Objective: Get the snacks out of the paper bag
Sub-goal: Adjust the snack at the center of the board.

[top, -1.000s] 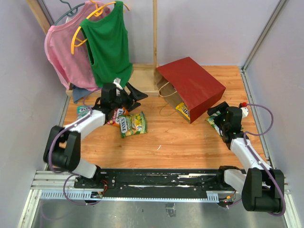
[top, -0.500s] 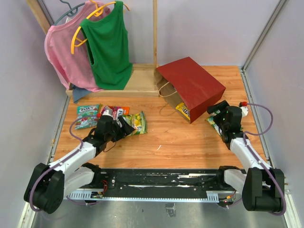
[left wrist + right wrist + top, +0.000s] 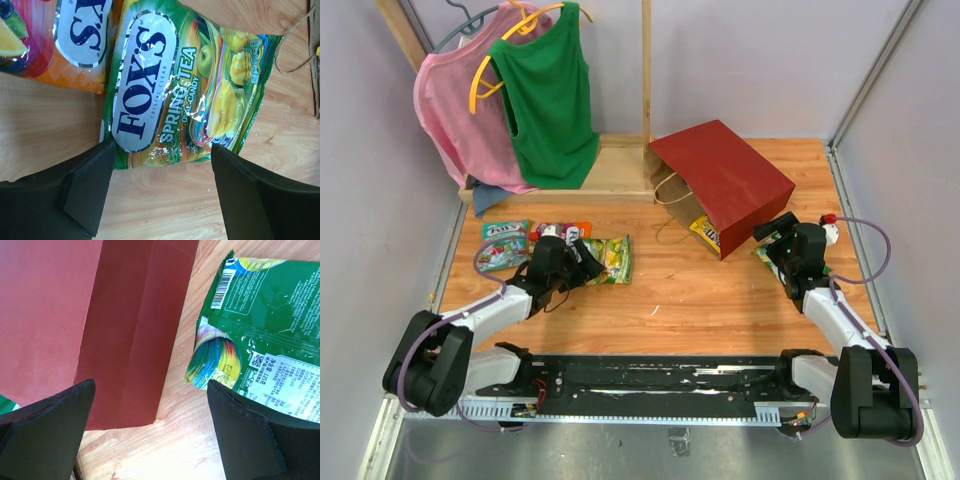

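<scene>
Snack packet (image 3: 270,340) barcode visible right wrist only; left tool (image 3: 162,150), right tool (image 3: 150,390) spread.

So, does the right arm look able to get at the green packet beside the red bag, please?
Probably yes: the right pincer hangs open close above the green packet, which lies uncovered on the table beside the paper bag; a small sideways shift should bracket it.

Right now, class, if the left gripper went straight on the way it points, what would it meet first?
Most likely the green Fox's Spring Tea packet, lying flat on the table just ahead of the open left gripper. Depth is unclear, so it might touch the table first.
</scene>
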